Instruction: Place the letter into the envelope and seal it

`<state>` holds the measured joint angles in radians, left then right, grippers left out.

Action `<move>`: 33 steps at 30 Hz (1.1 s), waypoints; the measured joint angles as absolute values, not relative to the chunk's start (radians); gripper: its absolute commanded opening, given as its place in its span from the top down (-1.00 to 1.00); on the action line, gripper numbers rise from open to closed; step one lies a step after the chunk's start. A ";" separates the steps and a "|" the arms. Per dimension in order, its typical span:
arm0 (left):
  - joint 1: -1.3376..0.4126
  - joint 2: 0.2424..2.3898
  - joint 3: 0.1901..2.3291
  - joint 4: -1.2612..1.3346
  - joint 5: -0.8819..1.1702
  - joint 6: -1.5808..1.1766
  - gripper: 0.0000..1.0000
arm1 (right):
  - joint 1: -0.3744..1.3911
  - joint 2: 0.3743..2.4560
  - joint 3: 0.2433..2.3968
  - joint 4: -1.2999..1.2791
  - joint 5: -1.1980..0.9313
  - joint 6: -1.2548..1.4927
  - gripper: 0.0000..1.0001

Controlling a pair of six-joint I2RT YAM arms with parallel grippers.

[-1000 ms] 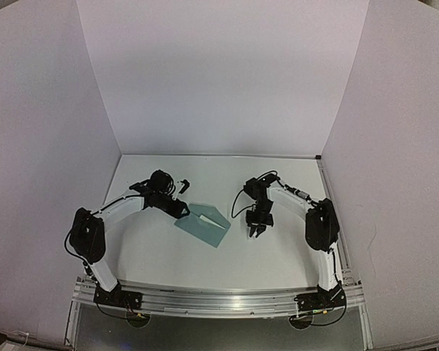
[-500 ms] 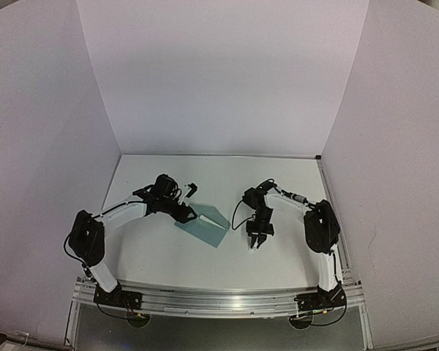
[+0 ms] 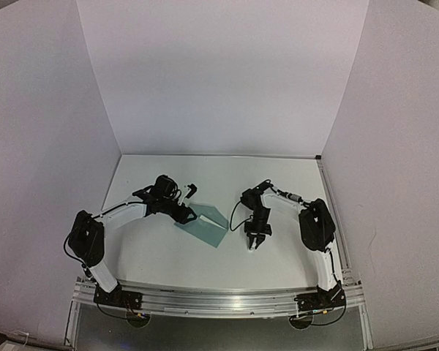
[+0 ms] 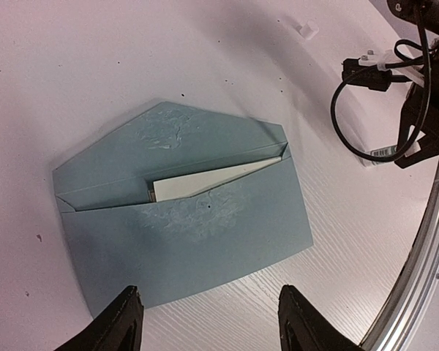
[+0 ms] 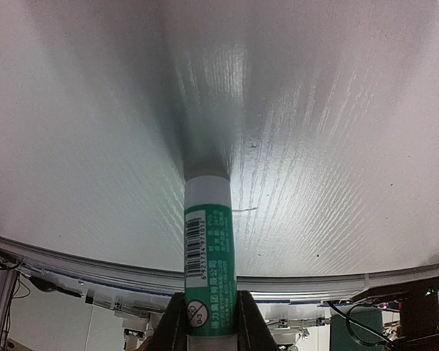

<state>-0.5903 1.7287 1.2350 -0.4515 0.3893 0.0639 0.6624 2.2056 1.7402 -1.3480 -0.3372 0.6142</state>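
The teal envelope (image 4: 190, 241) lies flat on the white table, its triangular flap (image 4: 168, 131) folded open away from my left wrist. The letter (image 4: 212, 178) sits inside; only a pale strip shows at the mouth. My left gripper (image 4: 208, 311) hangs open just over the envelope's near edge, holding nothing. In the top view the envelope (image 3: 205, 227) lies between the arms, with the left gripper (image 3: 190, 215) at its left end. My right gripper (image 5: 208, 307) is shut on a green-labelled glue stick (image 5: 208, 248) that points down at the table to the envelope's right.
A small white cap (image 4: 306, 29) lies on the table beyond the envelope. The right arm and its cables (image 4: 417, 95) stand close to the envelope's right side. The aluminium rail (image 5: 307, 281) runs along the near table edge. White walls (image 3: 219, 80) enclose three sides.
My left gripper has moved only slightly right, over the envelope's left end. The right gripper has come nearer the front edge and slightly left with the glue stick.
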 measured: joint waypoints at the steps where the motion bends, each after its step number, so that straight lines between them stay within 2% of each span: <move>1: -0.590 1.729 1.235 -0.451 0.389 0.064 -0.26 | 0.662 2.207 1.743 -1.348 -0.337 0.612 0.62; 5: -0.590 1.729 1.235 -0.451 0.389 0.064 -0.26 | 0.662 2.211 1.748 -1.348 -0.334 0.607 0.55; 13: -0.590 1.729 1.235 -0.451 0.389 0.077 -0.27 | 0.662 2.240 1.802 -1.342 -0.315 0.604 0.54; 22: -0.590 1.729 1.235 -0.451 0.389 0.080 -0.27 | 0.663 2.244 1.825 -1.336 -0.310 0.606 0.45; 24: -0.590 1.729 1.235 -0.451 0.389 0.081 -0.28 | 0.663 2.244 1.825 -1.336 -0.310 0.606 0.34; 29: -0.590 1.729 1.235 -0.451 0.389 0.083 -0.31 | 0.665 2.244 1.828 -1.337 -0.301 0.605 -0.13; 33: -0.590 1.727 1.232 -0.450 0.396 0.104 -0.39 | 0.668 2.244 1.856 -1.337 -0.284 0.613 -0.25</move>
<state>-0.5900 1.7266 1.2316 -0.4504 0.3957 0.1039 0.6681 2.2440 1.8562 -1.3373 -0.2844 0.6126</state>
